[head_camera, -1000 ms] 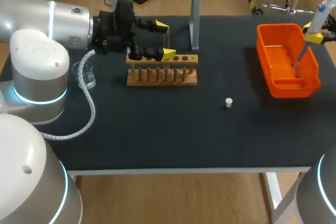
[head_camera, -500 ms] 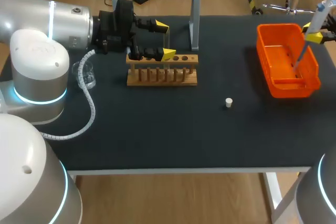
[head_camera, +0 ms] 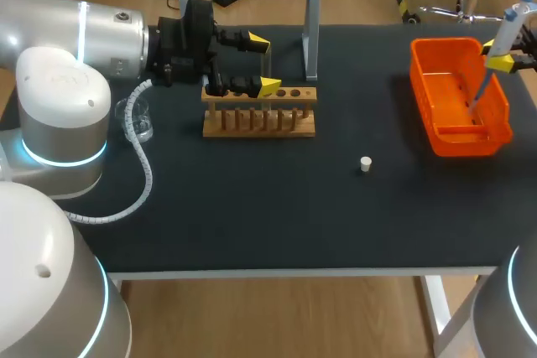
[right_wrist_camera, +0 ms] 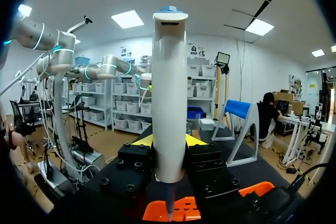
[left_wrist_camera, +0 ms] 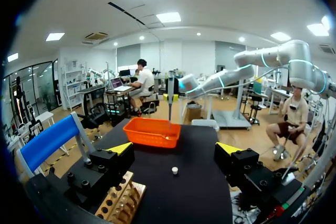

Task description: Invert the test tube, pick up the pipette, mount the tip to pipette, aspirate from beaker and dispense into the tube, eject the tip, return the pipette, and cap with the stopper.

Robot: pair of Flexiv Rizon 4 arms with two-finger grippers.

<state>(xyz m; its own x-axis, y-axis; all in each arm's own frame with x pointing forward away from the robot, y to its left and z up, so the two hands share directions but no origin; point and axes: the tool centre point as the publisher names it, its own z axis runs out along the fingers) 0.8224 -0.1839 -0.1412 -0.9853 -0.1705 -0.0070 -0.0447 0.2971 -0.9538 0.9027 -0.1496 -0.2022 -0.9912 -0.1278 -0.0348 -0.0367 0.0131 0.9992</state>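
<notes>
Between rack and bin (pipette held above) lies the stopper.

Wooden rack beneath one finger of the tool (tips wide apart); stopper, orange bin ahead

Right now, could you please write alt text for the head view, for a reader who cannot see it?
The right claw holds a pipette over an orange bin; the left claw is open at a wooden rack. A white stopper lies between.
</notes>
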